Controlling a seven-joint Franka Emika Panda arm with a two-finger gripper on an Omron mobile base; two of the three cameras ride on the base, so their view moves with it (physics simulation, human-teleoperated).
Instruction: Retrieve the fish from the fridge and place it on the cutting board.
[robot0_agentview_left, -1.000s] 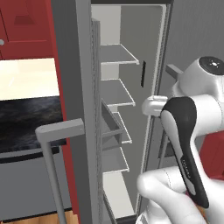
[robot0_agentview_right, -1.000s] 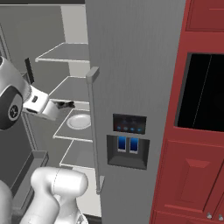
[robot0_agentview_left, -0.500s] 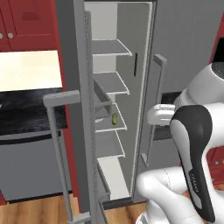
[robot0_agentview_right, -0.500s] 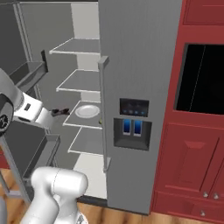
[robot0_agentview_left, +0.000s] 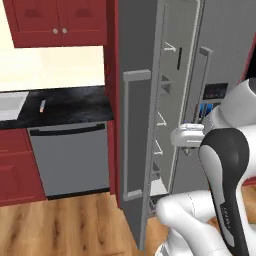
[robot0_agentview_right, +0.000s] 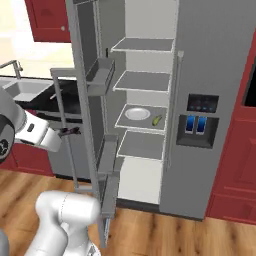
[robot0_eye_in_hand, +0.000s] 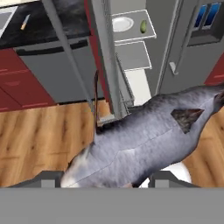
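The silvery-grey fish (robot0_eye_in_hand: 144, 140) with reddish-brown fin tints lies slantwise across the hand view, close to the camera. My gripper (robot0_eye_in_hand: 107, 179) is shut on it, with the fingertips (robot0_eye_in_hand: 49, 177) pressing its lower body. In the right base view my gripper (robot0_agentview_right: 71, 131) hangs outside the grey fridge (robot0_agentview_right: 210, 60), just left of its open left door (robot0_agentview_right: 82, 100) and above the wood floor. The fridge door (robot0_agentview_left: 137, 45) stands open toward me in the left base view. The cutting board is out of view.
A white plate (robot0_agentview_right: 137, 113) and a small green item (robot0_agentview_right: 156, 120) rest on a fridge shelf. Left of the fridge runs a black counter (robot0_agentview_left: 75, 102) with a knife (robot0_agentview_left: 42, 105), a sink (robot0_agentview_left: 10, 105) and a grey dishwasher (robot0_agentview_left: 70, 160). Red cabinets (robot0_agentview_left: 55, 20) hang above.
The whole picture has shifted: the base has backed away from the fridge and turned toward the counter. My hand has come out of the fridge, past the open door.
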